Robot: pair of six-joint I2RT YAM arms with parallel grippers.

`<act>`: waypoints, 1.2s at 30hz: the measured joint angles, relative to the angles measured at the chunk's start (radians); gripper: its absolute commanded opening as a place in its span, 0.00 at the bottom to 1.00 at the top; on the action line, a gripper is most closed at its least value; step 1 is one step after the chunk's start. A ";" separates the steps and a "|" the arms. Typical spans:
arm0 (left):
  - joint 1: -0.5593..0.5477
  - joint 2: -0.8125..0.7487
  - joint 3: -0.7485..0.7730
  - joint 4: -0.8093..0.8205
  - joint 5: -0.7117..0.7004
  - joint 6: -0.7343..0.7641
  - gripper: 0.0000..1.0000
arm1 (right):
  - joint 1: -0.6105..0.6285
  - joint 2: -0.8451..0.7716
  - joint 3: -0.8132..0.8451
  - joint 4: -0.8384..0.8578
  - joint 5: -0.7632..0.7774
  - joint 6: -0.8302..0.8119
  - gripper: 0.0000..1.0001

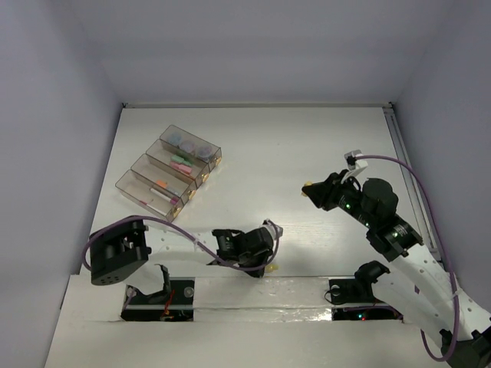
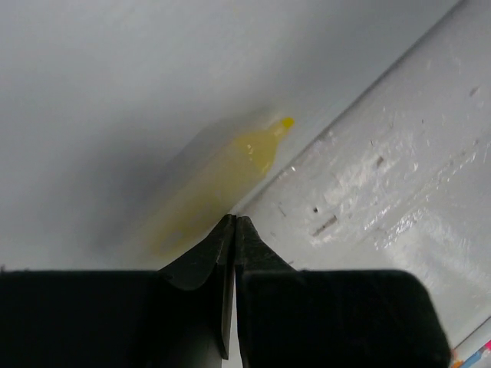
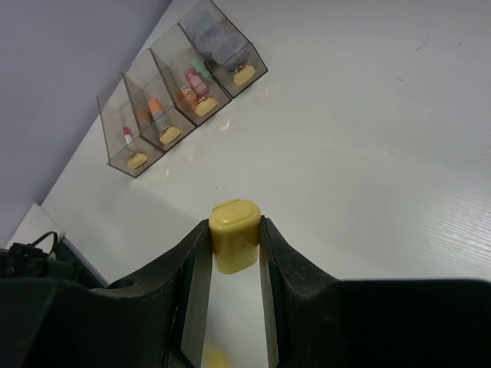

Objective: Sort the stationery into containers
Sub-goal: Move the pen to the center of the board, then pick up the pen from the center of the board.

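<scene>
Four clear smoky containers (image 1: 169, 172) stand in a row at the far left; they also show in the right wrist view (image 3: 184, 84). They hold blue-grey discs (image 1: 192, 143), pink and green sticks (image 1: 182, 162), an orange stick (image 1: 162, 184) and a white pen (image 1: 149, 198). My right gripper (image 1: 309, 188) is shut on a stubby yellow stick (image 3: 235, 244), held above the table's middle right. My left gripper (image 2: 234, 219) is shut and empty. It is low at the near edge (image 1: 266, 265), just short of another yellow stick (image 2: 230, 172) lying on the table.
A raised white ledge (image 2: 383, 176) runs along the table's near edge, right beside the lying yellow stick. Grey walls enclose the table on the left, back and right. The arm bases (image 1: 153, 295) sit at the near edge.
</scene>
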 measured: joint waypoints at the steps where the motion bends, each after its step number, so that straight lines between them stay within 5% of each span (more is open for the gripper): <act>1: 0.019 0.000 0.000 0.008 -0.008 0.005 0.00 | 0.000 -0.003 0.000 0.001 -0.001 0.000 0.00; 8: 0.176 0.019 0.009 0.083 -0.056 0.060 0.00 | 0.000 -0.006 -0.002 0.014 -0.013 0.000 0.00; 14: 0.202 0.035 0.035 0.100 -0.100 0.093 0.00 | 0.000 -0.006 -0.002 0.015 -0.016 0.000 0.00; 19: 0.205 -0.114 0.016 0.097 -0.137 0.062 0.00 | 0.000 -0.006 -0.002 0.019 -0.017 0.000 0.00; 24: 0.200 -0.292 -0.021 0.070 -0.187 -0.045 0.30 | 0.000 0.008 -0.003 0.026 -0.029 0.000 0.00; 30: 0.139 -0.257 -0.057 -0.045 -0.243 -0.196 0.54 | 0.000 0.017 -0.003 0.039 -0.050 0.000 0.00; 36: 0.087 -0.189 -0.059 -0.090 -0.275 -0.290 0.55 | 0.000 0.017 -0.009 0.070 -0.071 0.001 0.00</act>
